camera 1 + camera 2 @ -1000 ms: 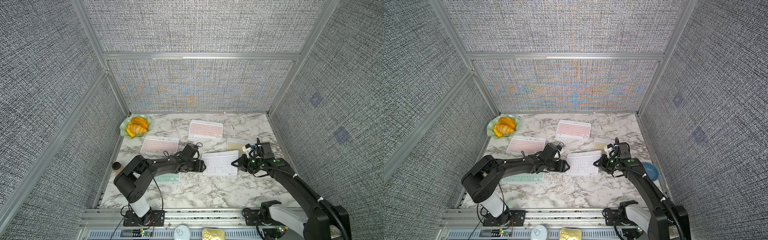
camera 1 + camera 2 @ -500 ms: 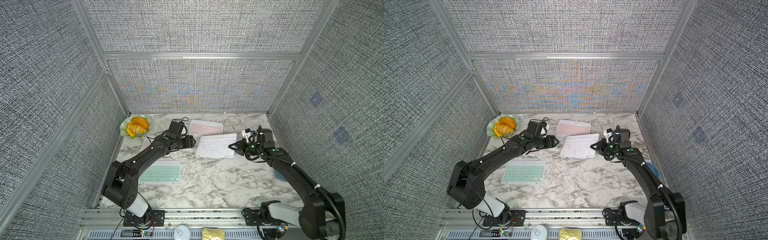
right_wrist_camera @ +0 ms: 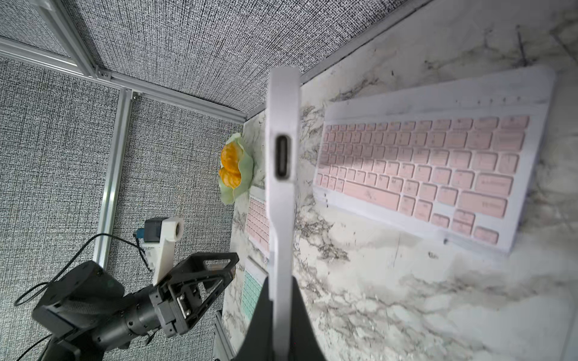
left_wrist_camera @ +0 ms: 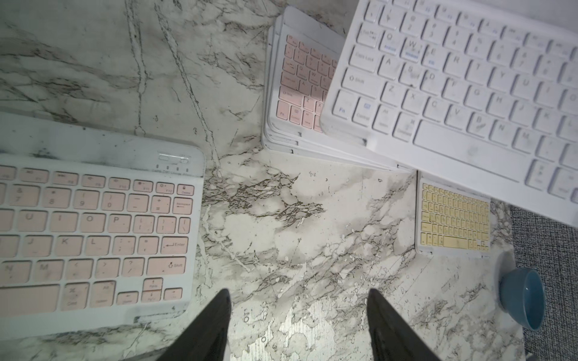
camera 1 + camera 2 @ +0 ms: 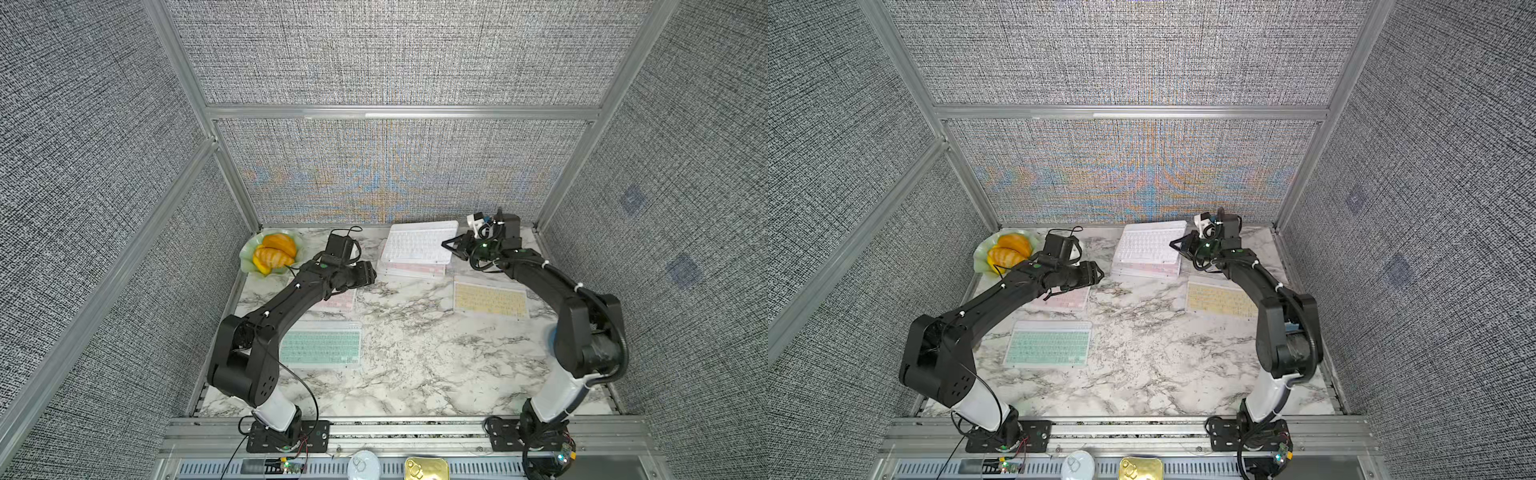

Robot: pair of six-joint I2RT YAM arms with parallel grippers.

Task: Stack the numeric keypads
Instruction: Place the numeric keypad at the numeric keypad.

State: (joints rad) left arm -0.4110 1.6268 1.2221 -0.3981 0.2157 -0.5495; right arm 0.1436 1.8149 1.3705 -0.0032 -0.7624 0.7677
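White keypad aloft at the back of the marble table. Which step is this?

— The placing step. My right pincer is clamped tight on that keypad's short edge and holds it over the pile of keypads, which has pink keys on top. The white keypad overlaps the pile but sits skewed and shifted toward the back wall. Whether its far end touches the pile, I cannot tell.

— And your other pincer?

— My left pincer is parted, with nothing between its jaws. It hovers over bare marble, between the pile and a loose pink keypad.

— What does the next move call for?

— By my judgement, I square the white keypad with the pile, lower it until it lies flat, and only then let go. If I release it while it is tilted or off-centre, it could slide off the pile.

— How much of the job is left?

— Three keypads lie apart on the table. They are the loose pink one, a yellow keypad near my right arm, and a mint keypad toward the front by my left arm. I'd call it past halfway but not near done.
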